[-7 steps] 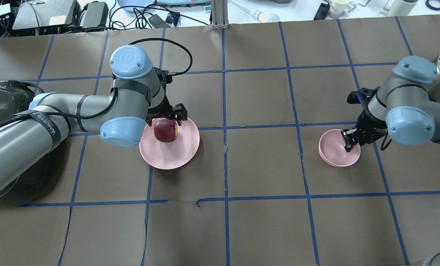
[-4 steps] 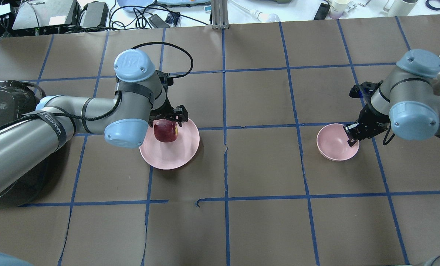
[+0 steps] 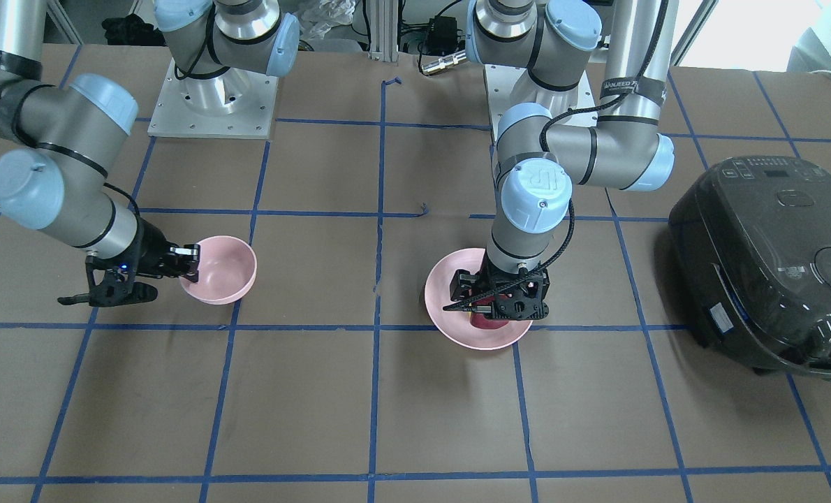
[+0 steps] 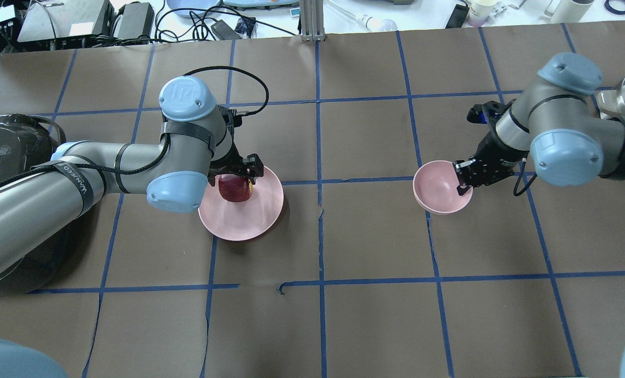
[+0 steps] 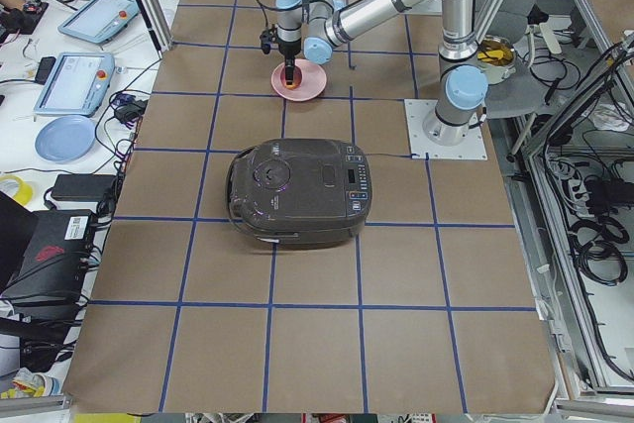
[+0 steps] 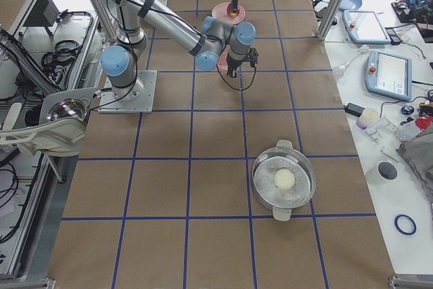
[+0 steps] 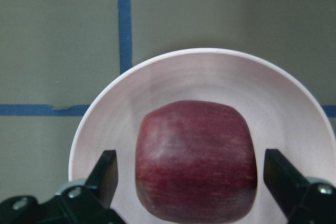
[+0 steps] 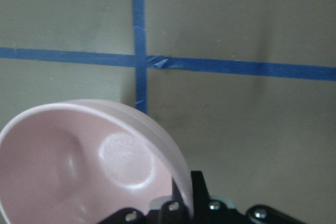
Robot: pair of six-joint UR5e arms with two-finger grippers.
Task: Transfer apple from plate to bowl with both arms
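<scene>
The dark red apple (image 4: 235, 189) lies on the pale pink plate (image 4: 260, 215) left of centre. My left gripper (image 4: 233, 178) hangs over it, open, one finger on each side. The left wrist view shows the apple (image 7: 197, 161) between the fingers (image 7: 107, 174) with small gaps, on the plate (image 7: 210, 72). My right gripper (image 4: 464, 176) is shut on the right rim of the small pink bowl (image 4: 438, 189), which is empty and tilted. The right wrist view shows the bowl's rim (image 8: 173, 156) pinched at the gripper (image 8: 181, 203).
A black rice cooker (image 4: 2, 147) stands at the table's left end, beside the left arm. A metal pot (image 6: 284, 181) with a white ball in it stands at the right end. A metal post (image 4: 308, 21) rises at the far edge.
My right gripper has carried the bowl left and away from the robot, toward the table's middle. My left gripper has stayed around the apple, with its arm shifted slightly.
</scene>
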